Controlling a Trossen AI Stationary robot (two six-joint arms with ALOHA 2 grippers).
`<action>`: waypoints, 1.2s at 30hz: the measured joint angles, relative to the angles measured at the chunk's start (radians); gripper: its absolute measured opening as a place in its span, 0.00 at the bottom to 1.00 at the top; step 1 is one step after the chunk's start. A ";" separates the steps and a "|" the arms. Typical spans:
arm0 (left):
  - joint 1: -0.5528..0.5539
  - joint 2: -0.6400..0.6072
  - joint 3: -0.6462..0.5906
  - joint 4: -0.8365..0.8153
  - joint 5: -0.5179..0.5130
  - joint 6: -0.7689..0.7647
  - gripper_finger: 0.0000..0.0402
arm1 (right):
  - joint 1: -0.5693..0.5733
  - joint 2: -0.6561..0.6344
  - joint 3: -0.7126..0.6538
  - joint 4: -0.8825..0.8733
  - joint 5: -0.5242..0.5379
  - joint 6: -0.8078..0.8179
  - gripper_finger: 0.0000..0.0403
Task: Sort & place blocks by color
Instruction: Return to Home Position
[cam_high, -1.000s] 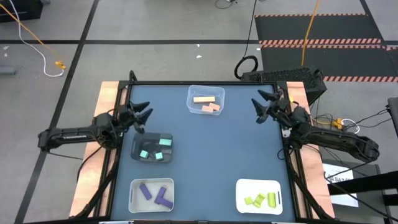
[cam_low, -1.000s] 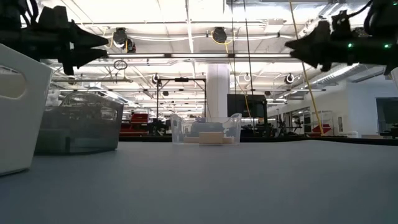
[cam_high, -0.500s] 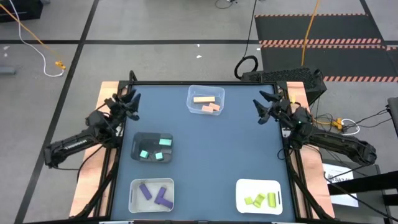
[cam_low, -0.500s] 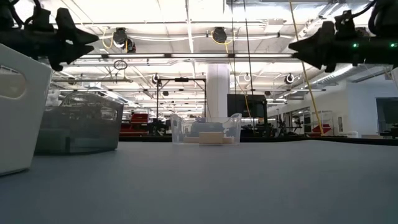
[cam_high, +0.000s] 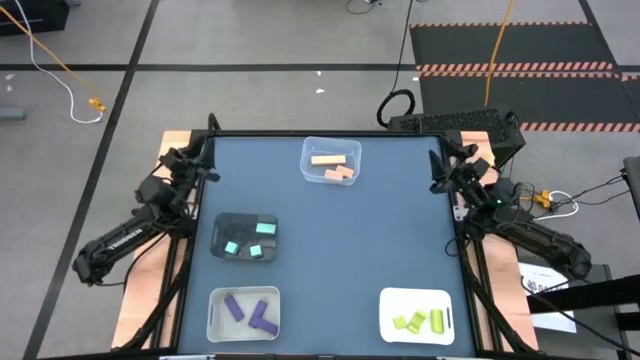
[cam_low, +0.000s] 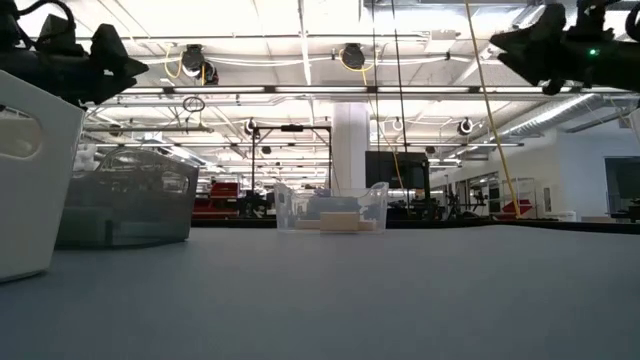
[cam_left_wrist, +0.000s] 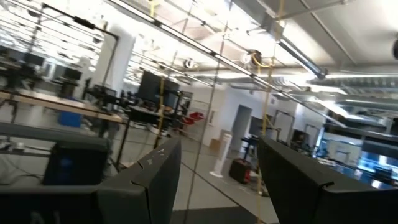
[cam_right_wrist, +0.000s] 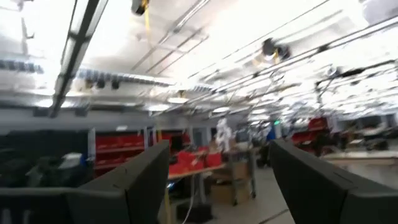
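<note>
High view: every block in sight sits in a bin. The orange blocks (cam_high: 330, 160) lie in the clear bin (cam_high: 304, 160), at the far middle of the dark surface (cam_high: 330, 260). There is one long bar, with shorter pieces close beside it. The clear bin serves as the reference for the rest.

- Teal blocks (cam_high: 265, 228): three, lying apart from one another in the black bin (cam_high: 218, 225). It stands left of the clear bin and nearer the front edge.
- Purple blocks (cam_high: 262, 318): a few, in the pale bin (cam_high: 211, 315). It is also left of the clear bin, but farther forward, at the front corner.
- Green blocks (cam_high: 418, 321): side by side in the white bin (cam_high: 385, 300). It is right of the clear bin, at the other front corner.

Left pincer (cam_high: 203, 165): it hangs over the surface's left edge, well apart from the clear bin and roughly level with it. In the left wrist view its fingers (cam_left_wrist: 155, 180) are spread wide, with only the room showing between them.

Right pincer (cam_high: 437, 170): it hangs over the right edge, well apart from the clear bin on the opposite side and again about level with it. In the right wrist view its fingers (cam_right_wrist: 137, 180) are also spread, gripping nothing.

Low view: the clear bin stands in the middle distance, a pale bar visible through its wall. Both pincers hang high above the surface, one to either side of the bin.
</note>
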 joint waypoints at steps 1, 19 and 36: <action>0.010 0.000 0.000 0.000 0.000 0.000 0.53 | -0.015 -0.015 0.000 -0.001 0.000 0.000 0.66; 0.030 0.000 0.000 0.000 0.000 0.000 0.53 | -0.172 -0.109 0.000 -0.001 0.000 0.000 0.66; 0.030 0.000 0.000 0.000 0.000 0.000 0.53 | -0.173 -0.108 0.000 -0.001 0.000 0.000 0.66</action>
